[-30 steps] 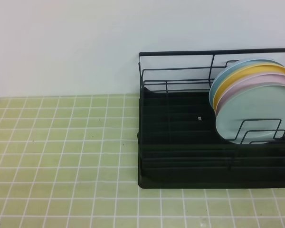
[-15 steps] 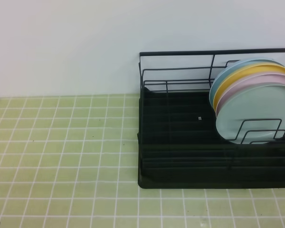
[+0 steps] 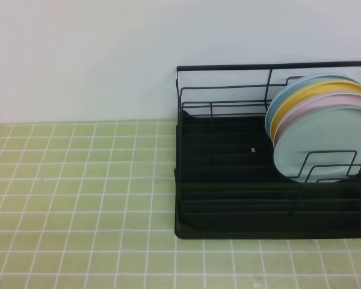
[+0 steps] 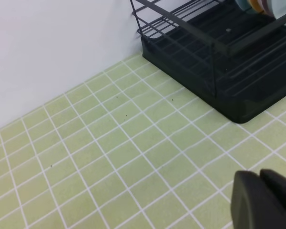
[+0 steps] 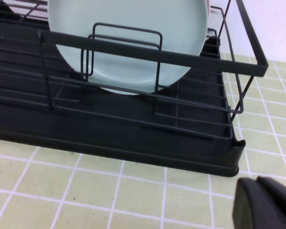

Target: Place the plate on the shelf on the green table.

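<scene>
Closest to me, my left gripper [image 4: 267, 202] sits low at the corner of its wrist view, black fingers pressed together with nothing between them, above the bench of small yellow-green tiles [image 3: 78, 198]. My right gripper [image 5: 267, 205] is likewise pressed together and holds nothing, hovering just off the near front corner of the black wire dish shelf with its ribbed tray base [image 3: 228, 198]. The shelf stands on the tiled bench against the white wall [image 3: 78, 54]. In its right-hand end the round pale mint-aqua plate [image 3: 322, 144] stands on edge behind the wire dividers, the frontmost of a leaning stack. Behind it, touching in turn, I see a pale pink plate [image 3: 325, 105], a yellow plate [image 3: 301, 99] and a sky-blue plate [image 3: 283, 99], backed by the tall rear rail.
</scene>
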Motion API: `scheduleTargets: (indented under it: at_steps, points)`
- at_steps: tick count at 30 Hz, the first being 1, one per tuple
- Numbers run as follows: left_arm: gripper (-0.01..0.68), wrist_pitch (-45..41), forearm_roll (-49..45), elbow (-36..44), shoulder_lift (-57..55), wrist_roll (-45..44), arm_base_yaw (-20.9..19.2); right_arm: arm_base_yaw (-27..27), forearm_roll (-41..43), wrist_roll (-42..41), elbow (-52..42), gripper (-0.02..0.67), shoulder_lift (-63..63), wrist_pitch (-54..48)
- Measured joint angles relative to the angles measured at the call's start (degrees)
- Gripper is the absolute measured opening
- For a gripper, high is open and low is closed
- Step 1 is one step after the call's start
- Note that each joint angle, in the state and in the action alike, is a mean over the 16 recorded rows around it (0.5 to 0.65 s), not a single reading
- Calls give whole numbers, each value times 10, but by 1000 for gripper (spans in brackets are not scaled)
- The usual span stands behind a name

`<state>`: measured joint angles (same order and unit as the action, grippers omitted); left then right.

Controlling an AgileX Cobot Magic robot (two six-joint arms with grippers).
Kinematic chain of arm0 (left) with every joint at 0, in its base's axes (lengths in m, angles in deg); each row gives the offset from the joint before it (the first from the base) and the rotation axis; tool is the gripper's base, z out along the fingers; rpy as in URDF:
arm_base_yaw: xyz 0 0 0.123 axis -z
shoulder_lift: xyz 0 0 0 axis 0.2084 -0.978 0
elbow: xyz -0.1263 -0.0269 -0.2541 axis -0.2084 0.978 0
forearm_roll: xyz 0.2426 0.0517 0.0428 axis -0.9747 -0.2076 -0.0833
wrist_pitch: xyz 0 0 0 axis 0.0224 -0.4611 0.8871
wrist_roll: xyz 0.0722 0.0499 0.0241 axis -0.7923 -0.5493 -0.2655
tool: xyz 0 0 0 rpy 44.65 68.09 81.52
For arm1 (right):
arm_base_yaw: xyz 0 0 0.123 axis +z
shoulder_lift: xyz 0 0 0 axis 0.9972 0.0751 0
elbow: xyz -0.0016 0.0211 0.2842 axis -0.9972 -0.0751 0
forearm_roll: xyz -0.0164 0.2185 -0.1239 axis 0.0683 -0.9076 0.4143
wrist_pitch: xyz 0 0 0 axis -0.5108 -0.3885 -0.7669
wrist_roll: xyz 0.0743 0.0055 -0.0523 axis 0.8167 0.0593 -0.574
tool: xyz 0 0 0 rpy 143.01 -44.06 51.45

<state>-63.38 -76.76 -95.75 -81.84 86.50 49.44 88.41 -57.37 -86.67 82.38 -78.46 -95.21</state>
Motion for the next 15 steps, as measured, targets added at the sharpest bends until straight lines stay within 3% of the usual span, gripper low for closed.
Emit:
scheduleTargets:
  at_steps: [7, 15]
  points:
    - [-2, 50, 2, 0, 5, 7, -57, 0, 0, 0, 0, 1, 0, 0]
    - [-2, 173, 73, 19, 11, 18, -197, 0, 0, 0, 1, 1, 1, 1]
